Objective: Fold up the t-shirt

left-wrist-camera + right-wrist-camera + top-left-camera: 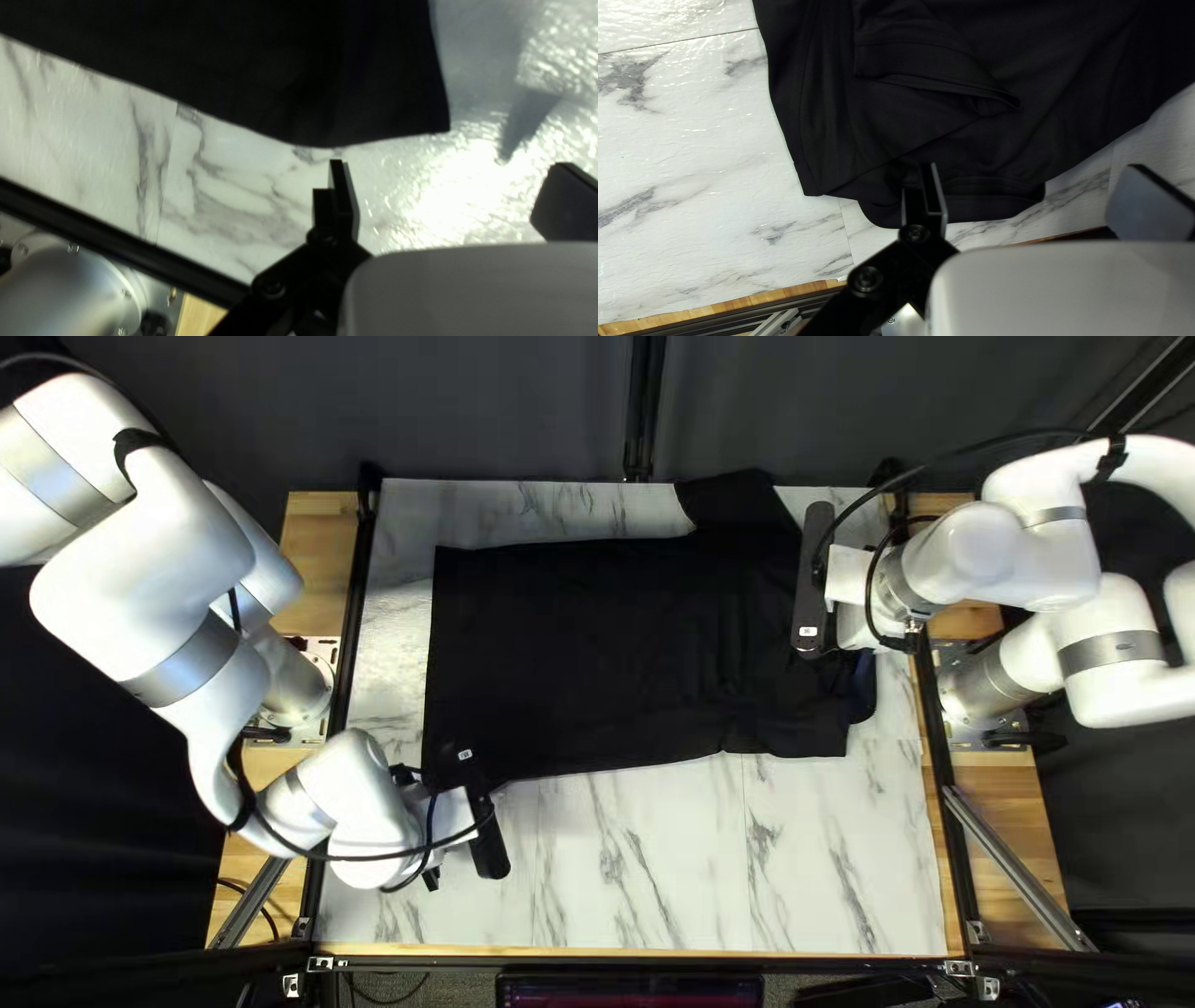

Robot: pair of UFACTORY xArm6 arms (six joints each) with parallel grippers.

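The black t-shirt (585, 647) lies across the table, one sleeve (743, 500) reaching toward the far edge. My left gripper (476, 815) is above the shirt's near left corner, my right gripper (813, 579) above its right end. In the left wrist view my left gripper (445, 186) stands wide open, with the shirt's corner (398, 93) just ahead of it. In the right wrist view my right gripper (1033, 193) is open too, over the collar (996, 205), and a folded-over sleeve (934, 62) lies on the shirt ahead.
The marble-patterned table (672, 871) shows in front of the shirt. Dark rails (342, 660) run along its sides, with wooden boards (311, 573) beyond them. A dark curtain (498, 411) hangs behind the far edge.
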